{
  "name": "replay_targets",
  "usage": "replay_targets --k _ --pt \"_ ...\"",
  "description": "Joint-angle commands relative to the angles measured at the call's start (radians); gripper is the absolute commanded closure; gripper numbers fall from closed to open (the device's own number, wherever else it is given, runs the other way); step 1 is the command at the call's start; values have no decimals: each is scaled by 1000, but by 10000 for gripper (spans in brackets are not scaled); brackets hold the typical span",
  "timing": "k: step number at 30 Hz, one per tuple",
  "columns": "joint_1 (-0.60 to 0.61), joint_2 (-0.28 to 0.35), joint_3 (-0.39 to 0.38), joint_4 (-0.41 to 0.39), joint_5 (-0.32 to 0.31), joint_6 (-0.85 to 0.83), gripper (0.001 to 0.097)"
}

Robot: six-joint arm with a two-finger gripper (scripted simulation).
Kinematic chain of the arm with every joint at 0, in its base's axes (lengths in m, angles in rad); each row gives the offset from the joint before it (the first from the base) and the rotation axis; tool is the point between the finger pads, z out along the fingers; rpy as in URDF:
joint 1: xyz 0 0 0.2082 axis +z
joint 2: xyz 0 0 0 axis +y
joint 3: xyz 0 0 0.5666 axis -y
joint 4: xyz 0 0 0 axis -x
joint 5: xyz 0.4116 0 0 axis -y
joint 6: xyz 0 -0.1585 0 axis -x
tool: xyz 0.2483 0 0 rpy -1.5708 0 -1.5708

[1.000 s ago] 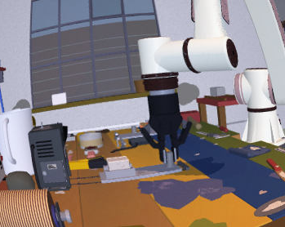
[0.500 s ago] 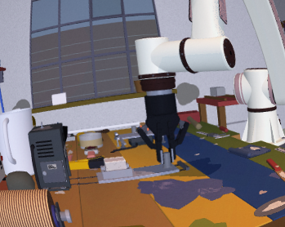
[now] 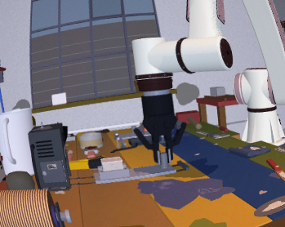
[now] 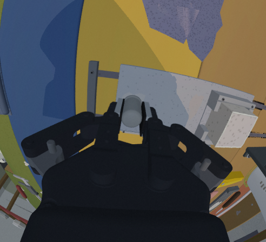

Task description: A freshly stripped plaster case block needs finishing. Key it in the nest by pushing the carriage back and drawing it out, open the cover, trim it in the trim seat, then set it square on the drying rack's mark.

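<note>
The grey round handle of the carriage is partly hidden between my fingers, and from the second side camera only its post shows. The flat grey carriage plate lies on rails across the orange and yellow bench, with a grey end bar past the handle. The pale plaster block sits in a grey nest at the plate's far end from the handle, also seen in the wrist camera. My gripper stands straight down over the handle end of the plate, closed on the carriage handle.
A white jug and a dark grey box stand left of the carriage. A striped roll lies at the near left corner. A purple patch marks the bench in front, and the robot base rises at right beyond the blue mat.
</note>
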Motion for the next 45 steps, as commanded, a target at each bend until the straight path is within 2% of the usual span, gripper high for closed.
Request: replay_targets --k 1,45 --pt "-1 0 3 1 1 1 901" --pt "-35 21 60 1 -35 35 901"
